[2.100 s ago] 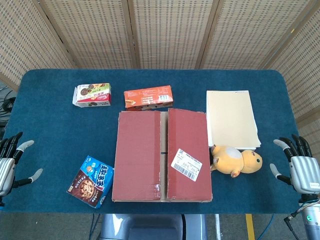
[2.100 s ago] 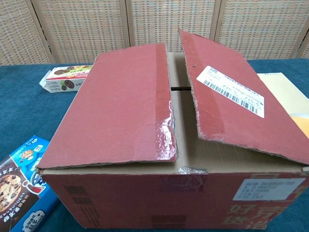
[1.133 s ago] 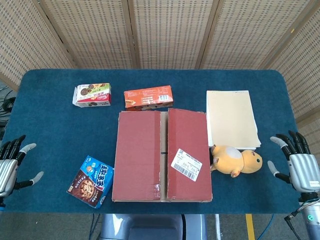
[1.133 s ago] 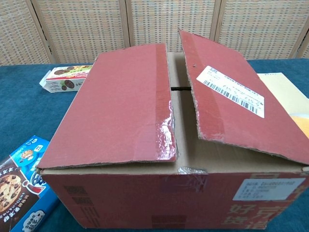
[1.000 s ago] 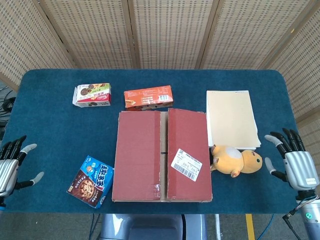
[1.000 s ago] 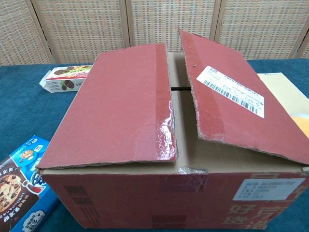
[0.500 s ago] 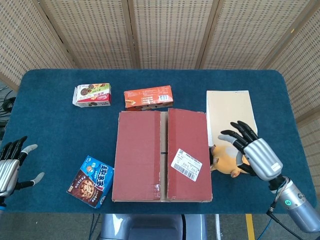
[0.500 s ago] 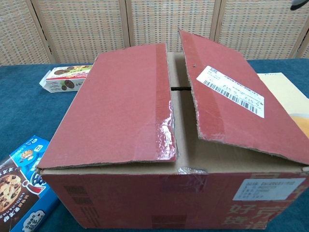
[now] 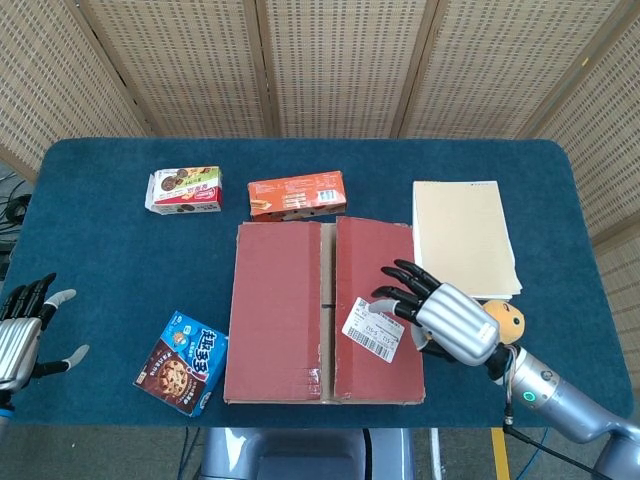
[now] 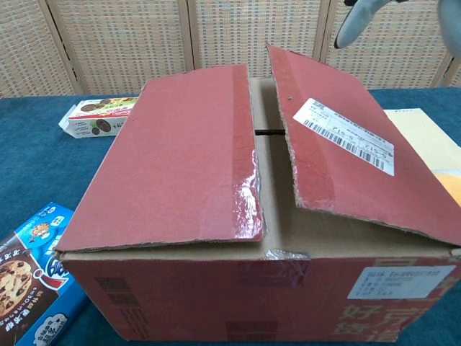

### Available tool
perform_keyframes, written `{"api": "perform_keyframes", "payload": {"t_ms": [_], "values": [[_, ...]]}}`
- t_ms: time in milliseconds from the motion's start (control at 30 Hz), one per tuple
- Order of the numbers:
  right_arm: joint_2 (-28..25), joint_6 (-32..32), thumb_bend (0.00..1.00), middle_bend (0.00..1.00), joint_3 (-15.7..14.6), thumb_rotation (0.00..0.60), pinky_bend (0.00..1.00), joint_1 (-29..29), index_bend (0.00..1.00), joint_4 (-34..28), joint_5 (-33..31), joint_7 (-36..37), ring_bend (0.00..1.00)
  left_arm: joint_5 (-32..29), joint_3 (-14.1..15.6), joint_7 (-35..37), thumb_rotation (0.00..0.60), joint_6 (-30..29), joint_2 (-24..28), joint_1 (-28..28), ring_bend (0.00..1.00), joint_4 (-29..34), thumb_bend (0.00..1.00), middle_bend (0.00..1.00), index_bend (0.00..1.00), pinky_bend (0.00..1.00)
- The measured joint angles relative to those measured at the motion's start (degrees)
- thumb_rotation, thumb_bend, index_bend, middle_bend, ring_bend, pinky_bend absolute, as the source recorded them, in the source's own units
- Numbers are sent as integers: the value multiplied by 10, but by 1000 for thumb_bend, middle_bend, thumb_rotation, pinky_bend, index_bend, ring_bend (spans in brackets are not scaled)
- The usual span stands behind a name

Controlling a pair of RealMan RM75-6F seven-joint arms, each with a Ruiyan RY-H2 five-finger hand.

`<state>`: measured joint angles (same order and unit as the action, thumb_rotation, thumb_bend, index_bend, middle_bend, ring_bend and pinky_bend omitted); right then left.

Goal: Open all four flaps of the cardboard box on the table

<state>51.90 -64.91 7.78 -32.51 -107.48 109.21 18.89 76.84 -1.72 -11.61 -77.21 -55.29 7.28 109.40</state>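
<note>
The red cardboard box (image 9: 300,310) (image 10: 216,216) stands in the middle of the table near its front edge. Its left top flap (image 10: 180,151) lies nearly flat. Its right top flap (image 10: 346,151), with a white shipping label (image 9: 372,328), is raised a little along the centre seam. My right hand (image 9: 445,320) hovers open over the right flap's outer edge, fingers spread toward the label; in the chest view only two grey fingertips show at the top. My left hand (image 9: 22,335) hangs open off the table's left front edge.
A white snack box (image 9: 184,189) and an orange one (image 9: 297,195) lie behind the box. A blue cookie pack (image 9: 182,362) lies at its left front. A cream pad (image 9: 463,235) and a yellow plush toy (image 9: 505,320) lie to its right, the toy partly behind my right hand.
My right hand has swung in from the table's right edge, leftward over the plush toy, to above the box's right flap. The left hand has hardly moved. The flaps are unchanged.
</note>
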Motion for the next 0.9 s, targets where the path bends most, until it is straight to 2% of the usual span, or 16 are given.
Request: {"api": "perform_keyframes", "payload": {"t_ms": [433, 900], "values": [[20, 40, 1000, 246, -3, 600, 0, -53, 277, -25, 15, -21, 0, -6, 3, -5, 470, 8, -1, 4, 0, -2, 247, 0, 170, 0], [63, 72, 1000, 246, -10, 600, 0, -95, 289, -3, 16, -59, 0, -7, 9, 1, 471, 9, -1, 1, 0, -6, 248, 0, 171, 0]]}}
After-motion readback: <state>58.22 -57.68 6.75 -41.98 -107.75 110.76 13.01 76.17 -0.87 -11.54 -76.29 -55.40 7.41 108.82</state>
